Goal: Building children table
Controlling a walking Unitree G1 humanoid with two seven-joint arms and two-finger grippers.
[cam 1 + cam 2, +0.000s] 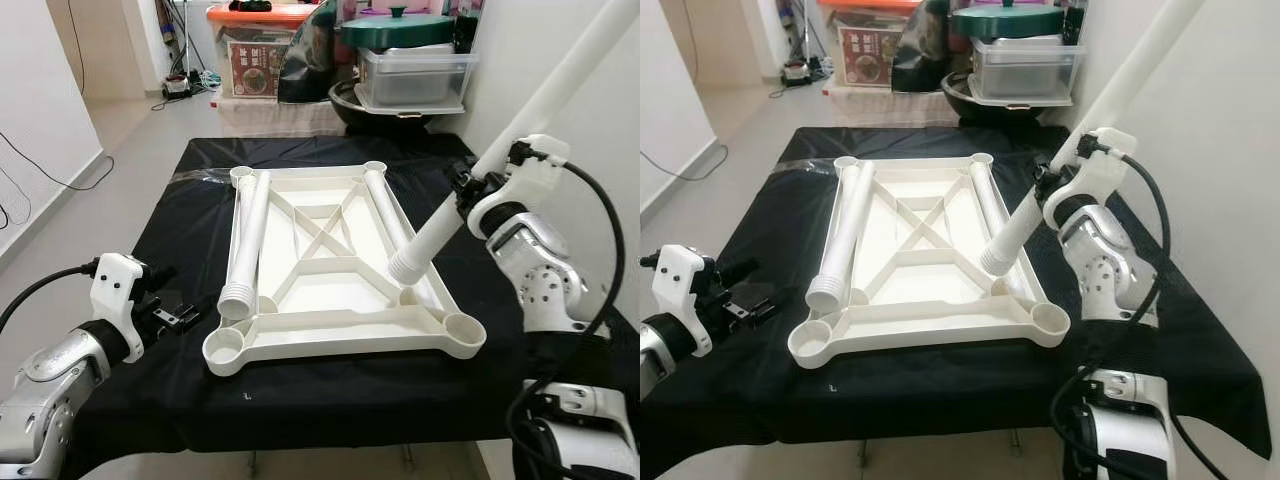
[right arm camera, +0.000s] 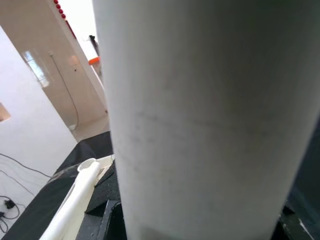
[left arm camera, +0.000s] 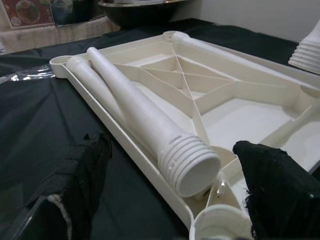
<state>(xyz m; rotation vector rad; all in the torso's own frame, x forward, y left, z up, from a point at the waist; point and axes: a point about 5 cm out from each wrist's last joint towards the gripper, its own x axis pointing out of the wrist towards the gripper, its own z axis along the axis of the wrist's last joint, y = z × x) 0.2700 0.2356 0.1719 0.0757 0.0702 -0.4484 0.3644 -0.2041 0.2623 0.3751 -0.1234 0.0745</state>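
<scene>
- Tabletop (image 1: pixel 330 270), cream plastic, lies upside down in the middle of the desk (image 1: pixel 180 390), which is draped in black cloth; its ribbed underside faces up, with a round socket at each corner.
- Right pincer (image 1: pixel 468 192) is clenched around a long white table leg (image 1: pixel 520 125), held slanting over the tabletop's right side.
- Threaded lower end of that leg (image 1: pixel 410 266) hangs just above the tabletop's right rim, a little behind the near right socket (image 1: pixel 463 329); whether it touches the rim cannot be told.
- Two more legs (image 1: pixel 247 245) lie side by side along the tabletop's left rim, their threaded ends near the near left socket (image 1: pixel 224 345).
- Another leg (image 1: pixel 385 210) lies along the right rim inside the tabletop.
- Left pincer (image 1: pixel 183 317) hovers just left of the tabletop's near left corner, its fingers (image 3: pixel 75 185) parted and grasping nothing; the wrist view looks between them at the threaded leg ends.
- Beyond the tabletop's far edge, past the desk, stand a clear storage box (image 1: pixel 412 78) with a green lid (image 1: pixel 397 30) and a dark bowl (image 1: pixel 350 105).
</scene>
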